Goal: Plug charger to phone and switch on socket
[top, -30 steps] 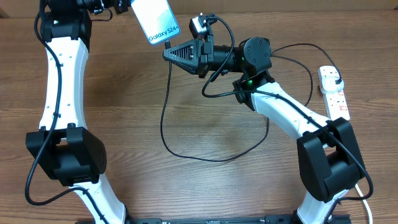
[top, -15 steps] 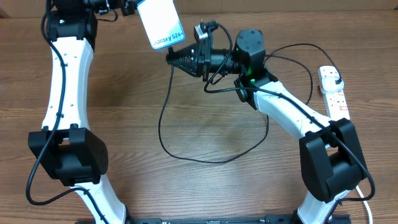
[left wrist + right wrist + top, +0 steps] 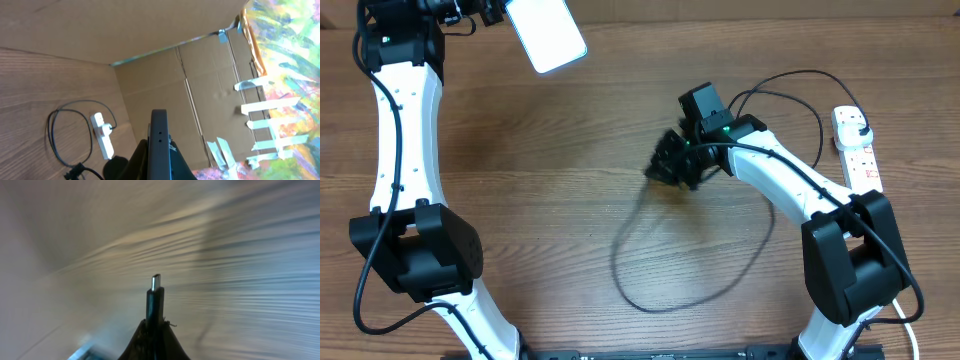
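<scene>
My left gripper is shut on the phone, held up at the far left with its bright screen facing the overhead camera; the left wrist view shows the phone's dark edge between the fingers. My right gripper is shut on the charger's connector, its metal tip sticking out past the fingers. It is blurred mid-table, well apart from the phone. The black cable loops over the table to a black plug in the white socket at the right edge.
Cardboard walls stand behind the table. A white cord runs off the socket at the lower right. The socket also shows in the left wrist view.
My right gripper swung down and away from the phone toward mid-table, dragging the cable loop. My left gripper carried the phone slightly further left.
</scene>
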